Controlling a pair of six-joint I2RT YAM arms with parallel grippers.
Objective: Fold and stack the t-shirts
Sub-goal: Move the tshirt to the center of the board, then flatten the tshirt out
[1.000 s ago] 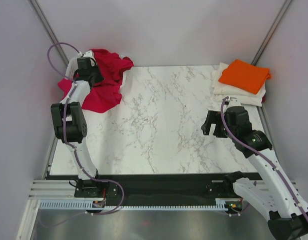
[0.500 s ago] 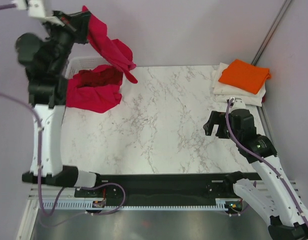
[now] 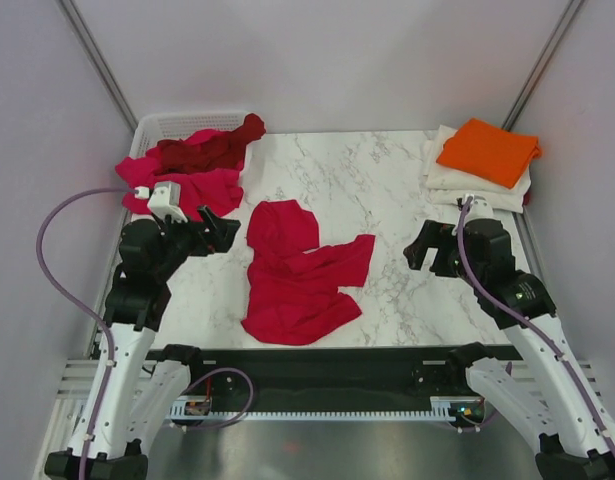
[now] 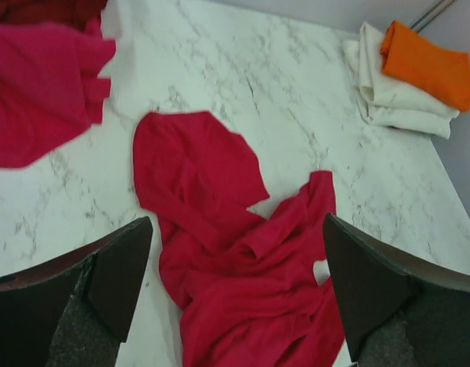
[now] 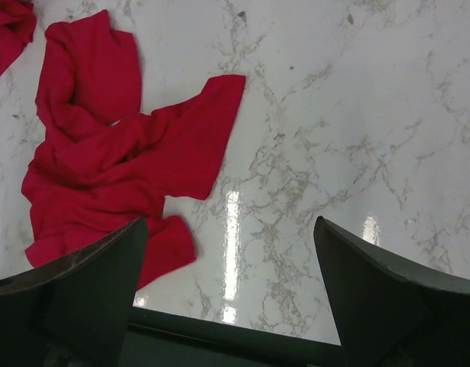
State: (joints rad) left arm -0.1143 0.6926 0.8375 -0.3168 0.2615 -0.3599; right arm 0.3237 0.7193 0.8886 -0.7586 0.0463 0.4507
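**Crimson red t-shirt (image 3: 302, 275) lies crumpled on the marble bench (image 3: 387, 200); left jaws and right jaws both released, holding nothing.**

It sits between the arms, likely so both can reach to spread it. The folded orange t-shirt (image 3: 487, 150) on the cream-white t-shirt (image 3: 475, 188) marks the stack at the far right corner. The magenta-pink t-shirt (image 3: 192, 188) and dark maroon t-shirt (image 3: 209, 150) wait at the white basket (image 3: 172, 124), which they mostly cover. The crimson shirt's collar is lost in its folds, but one sleeve sticks out to the right.
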